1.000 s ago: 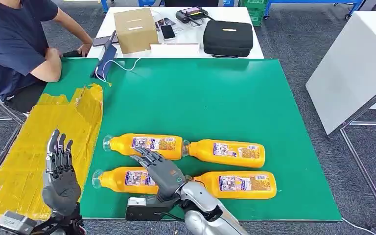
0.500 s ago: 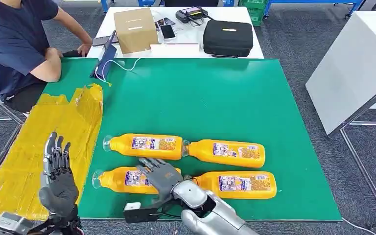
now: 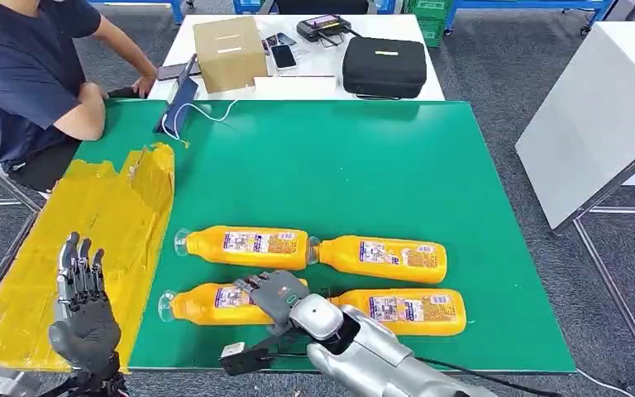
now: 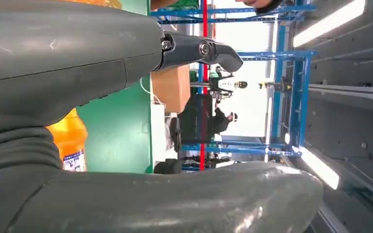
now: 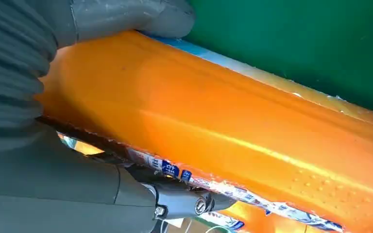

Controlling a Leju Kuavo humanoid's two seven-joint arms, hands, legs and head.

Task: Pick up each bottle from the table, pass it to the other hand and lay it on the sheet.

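Note:
Four orange bottles lie on their sides on the green table (image 3: 364, 165). My right hand (image 3: 277, 296) rests on the near-left bottle (image 3: 202, 303), which still lies on the table. In the right wrist view the thumb (image 5: 126, 17) presses one side of that bottle (image 5: 233, 126) and a dark finger (image 5: 184, 204) reaches along the other side, so the hand grips it. The near-right bottle (image 3: 413, 311) and the two far bottles (image 3: 244, 246) (image 3: 380, 258) lie untouched. My left hand (image 3: 83, 310) is raised over the yellow sheet (image 3: 91, 215), fingers apart and holding nothing.
A person in a dark shirt (image 3: 25, 74) sits at the table's far left corner, forearm on the edge. A cardboard box (image 3: 228, 50), a black case (image 3: 384, 64) and phones lie on the white table behind. A white table (image 3: 595, 116) stands to the right.
My right hand has come down onto the near-left bottle and its fingers have curled around it. My left hand has drifted nearer and to the left over the sheet.

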